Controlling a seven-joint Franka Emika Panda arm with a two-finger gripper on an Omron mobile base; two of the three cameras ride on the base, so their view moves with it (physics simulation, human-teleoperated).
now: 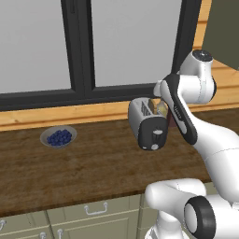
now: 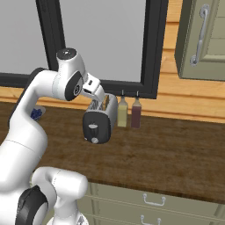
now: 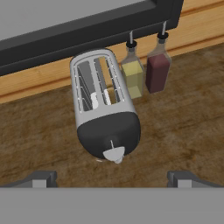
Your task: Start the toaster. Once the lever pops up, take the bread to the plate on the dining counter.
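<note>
On the dark brown wood worktop (image 1: 93, 163) under the black-framed window (image 1: 84, 46), the brushed-steel two-slot toaster (image 3: 103, 105) is standing with golden-tan bread (image 3: 113, 94) sitting in one slot, two bottles (image 3: 144, 72) crowding just beside it, a grey bowl of blueberries (image 1: 59, 137) lying well apart, and the released, wide-spread gripper (image 3: 113, 178) hovering above the toaster.

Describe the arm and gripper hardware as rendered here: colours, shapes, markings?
Glossy white rounded arm links with dark grey joint rings and a black strip along one link. Round grey cap tops the upper joint. The gripper has two small dark grey blocky fingertips. No cables visible.
</note>
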